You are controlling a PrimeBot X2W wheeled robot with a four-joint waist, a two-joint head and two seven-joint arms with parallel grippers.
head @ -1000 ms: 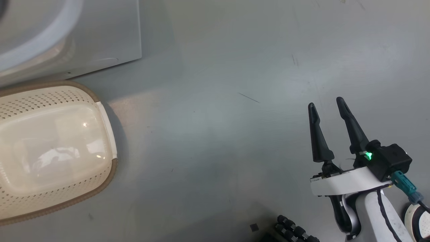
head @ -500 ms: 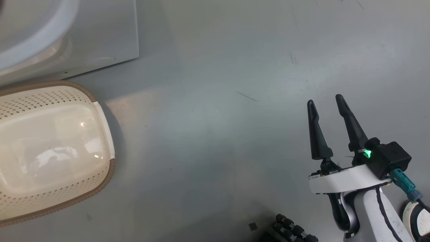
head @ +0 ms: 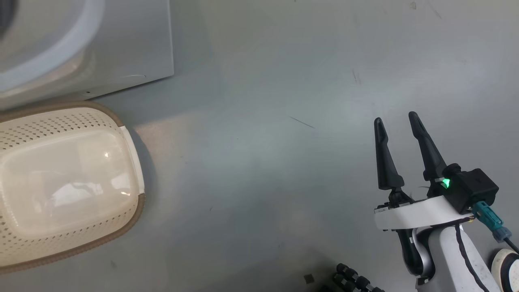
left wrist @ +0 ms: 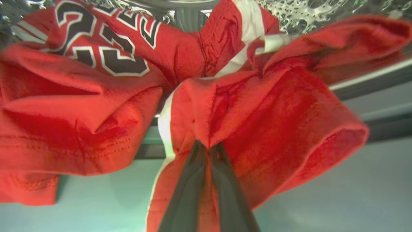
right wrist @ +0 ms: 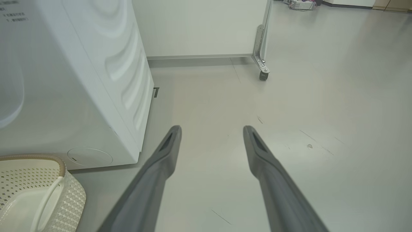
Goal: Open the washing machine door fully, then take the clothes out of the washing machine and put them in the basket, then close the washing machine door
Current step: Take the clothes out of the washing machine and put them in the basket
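In the left wrist view my left gripper [left wrist: 207, 146] is shut on a fold of the red clothes [left wrist: 264, 129], a piece with white stripe trim. Beside it lies the red jersey [left wrist: 106, 48] with dark white-edged numbers, both spilling over the drum's lip, with the steel drum [left wrist: 302, 14] behind. The white washing machine [head: 121, 44] fills the head view's top left, and the cream basket [head: 24, 125] stands on the floor below it with nothing inside. My right gripper [head: 397, 119] hangs open over bare floor at the lower right. The washing machine door is only partly in view.
The machine's white side panel [right wrist: 106, 80] and the basket [right wrist: 38, 190] show at the left of the right wrist view. A wheeled metal frame leg [right wrist: 262, 64] stands by the back wall. Grey floor [head: 263, 162] stretches between the basket and my right arm.
The head camera has shifted slightly, so basket and machine sit a little further right and lower in frame. My right gripper stays open in nearly the same place.
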